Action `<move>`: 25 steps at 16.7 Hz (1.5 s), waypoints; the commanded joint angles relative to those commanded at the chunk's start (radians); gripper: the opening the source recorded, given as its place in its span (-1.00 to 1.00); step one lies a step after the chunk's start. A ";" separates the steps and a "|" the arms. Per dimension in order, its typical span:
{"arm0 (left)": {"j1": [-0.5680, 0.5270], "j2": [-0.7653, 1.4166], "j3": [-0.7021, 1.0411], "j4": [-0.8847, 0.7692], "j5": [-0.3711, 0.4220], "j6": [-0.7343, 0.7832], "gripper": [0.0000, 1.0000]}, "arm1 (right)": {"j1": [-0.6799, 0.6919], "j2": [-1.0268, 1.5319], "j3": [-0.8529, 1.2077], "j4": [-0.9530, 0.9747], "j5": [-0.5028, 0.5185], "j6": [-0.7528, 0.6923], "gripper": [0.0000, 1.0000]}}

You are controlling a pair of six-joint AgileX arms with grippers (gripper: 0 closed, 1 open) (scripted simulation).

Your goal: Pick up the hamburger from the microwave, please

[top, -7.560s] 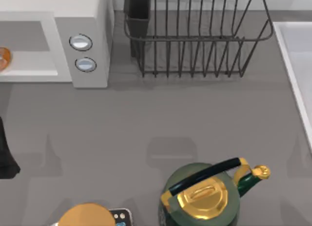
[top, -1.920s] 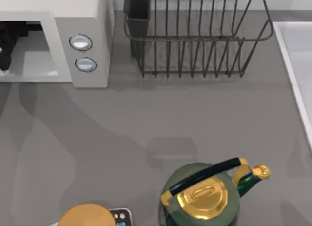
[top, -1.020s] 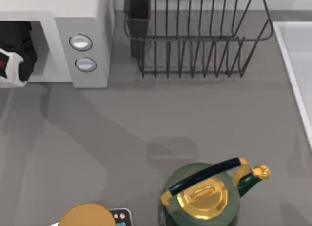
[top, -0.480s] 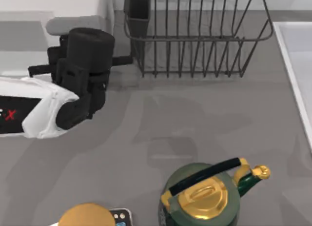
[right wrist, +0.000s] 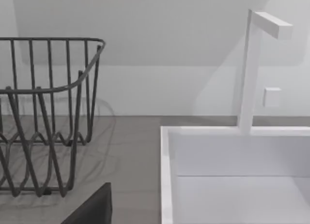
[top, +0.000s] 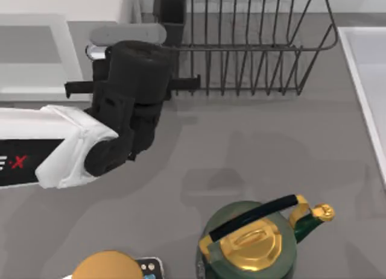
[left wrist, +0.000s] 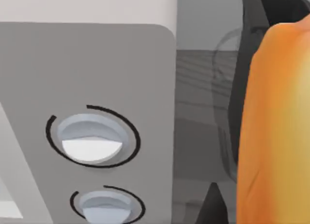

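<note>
Left claw (top: 129, 35) clamped on glossy orange-brown rounded hamburger (left wrist: 278, 132) beside boxy off-white microwave (left wrist: 87, 88); risks clipping dark wire dish rack (top: 241, 44), jarring burger loose.

a flat grey matte tabletop (top: 253, 146) carries everything here. at its back left corner stands the boxy off-white microwave (top: 36, 56), its side panel with two round silver-blue knobs (left wrist: 92, 137) facing forward. just to the right of it, along the back edge, sits the dark wire dish rack (top: 253, 44) with a black rectangular cup (top: 172, 11) at its left end. a white rectangular sink basin (top: 368, 74) is set in at the right edge. near the front, right of centre, stands a dark green kettle with a gold lid and black handle (top: 253, 243). at the front left lies a flat tan-orange disc with a small grey display (top: 117, 268).
</note>
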 joint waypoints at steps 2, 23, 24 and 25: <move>-0.008 0.052 -0.012 0.057 0.000 -0.001 -1.00 | 0.000 0.000 0.000 0.000 0.000 0.000 1.00; -0.045 0.423 -0.146 0.592 0.025 0.001 -0.10 | 0.000 0.000 0.000 0.000 0.000 0.000 1.00; -0.045 0.423 -0.146 0.592 0.025 0.001 0.06 | 0.000 0.000 0.000 0.000 0.000 0.000 1.00; -0.045 0.423 -0.146 0.592 0.025 0.001 0.21 | 0.000 0.000 0.000 0.000 0.000 0.000 1.00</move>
